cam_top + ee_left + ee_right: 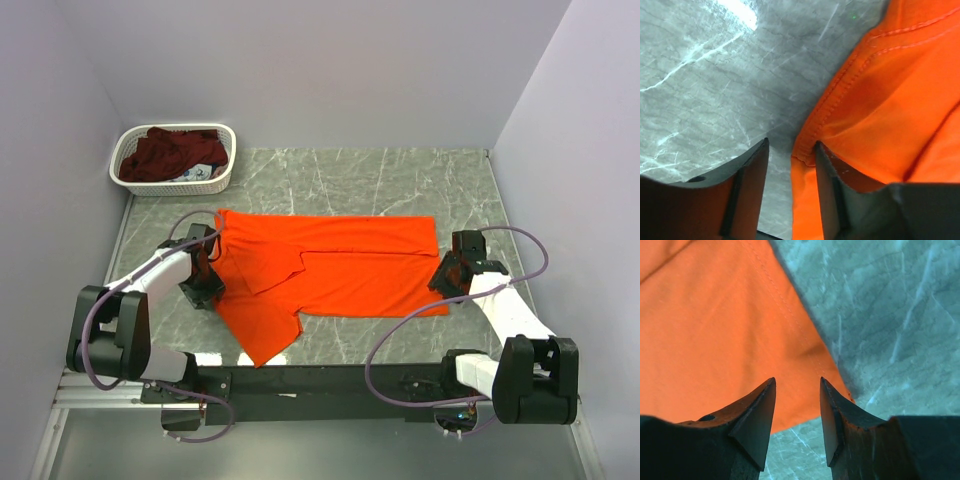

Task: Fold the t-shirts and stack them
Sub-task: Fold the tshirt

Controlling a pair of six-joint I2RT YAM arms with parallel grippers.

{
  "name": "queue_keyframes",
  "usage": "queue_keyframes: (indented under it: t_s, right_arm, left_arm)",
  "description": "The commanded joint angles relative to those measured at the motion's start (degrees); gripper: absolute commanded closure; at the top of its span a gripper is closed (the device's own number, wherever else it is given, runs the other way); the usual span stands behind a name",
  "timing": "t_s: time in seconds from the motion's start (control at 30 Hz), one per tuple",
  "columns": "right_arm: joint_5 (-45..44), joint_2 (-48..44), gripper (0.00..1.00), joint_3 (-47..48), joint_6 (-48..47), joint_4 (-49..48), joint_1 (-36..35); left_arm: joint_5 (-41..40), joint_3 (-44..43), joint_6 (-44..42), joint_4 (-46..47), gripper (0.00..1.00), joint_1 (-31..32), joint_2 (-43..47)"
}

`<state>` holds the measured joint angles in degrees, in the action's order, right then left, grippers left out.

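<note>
orange t-shirt point(330, 270) lies spread across the middle of the grey marble surface point(400, 180), long axis running left edge to right edge. its far portion is folded over toward the near edge, and one sleeve sticks out toward the near edge on the left side.

left gripper point(205, 275) is down at the shirt's left end. in the left wrist view its fingers point(747, 190) stand apart, and the stitched orange edge lies in the gap, close against one finger, not pinched.

right gripper point(447, 275) is at the shirt's right end, near corner. in the right wrist view its jaws are parted, with the corner of the cloth under the gap and bare marble beside it.

maroon t-shirt point(165, 155) sits crumpled inside the white lattice basket point(225, 170) at the far left corner, well apart from both arms.
</note>
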<state>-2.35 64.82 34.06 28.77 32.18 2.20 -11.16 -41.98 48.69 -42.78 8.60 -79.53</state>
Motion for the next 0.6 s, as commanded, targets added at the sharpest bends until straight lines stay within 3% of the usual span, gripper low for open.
queue_keyframes:
  t_s: [0.0,0.27,0.57]
  right_arm:
    - [-2.92,-1.27,0.52,1.71,1.02,1.56,0.18]
    - [-6.35,-0.75,0.51,3.29,3.56,5.69,0.09]
    - [-5.21,-0.39,0.50,3.99,7.61,10.44,0.09]
  left_arm:
    - [1.31,1.02,-2.10,2.00,0.54,0.01,-0.36]
    - [1.05,0.32,-3.42,1.21,0.70,0.01,-0.80]
    - [2.54,0.76,-4.13,1.92,0.81,0.10,-0.90]
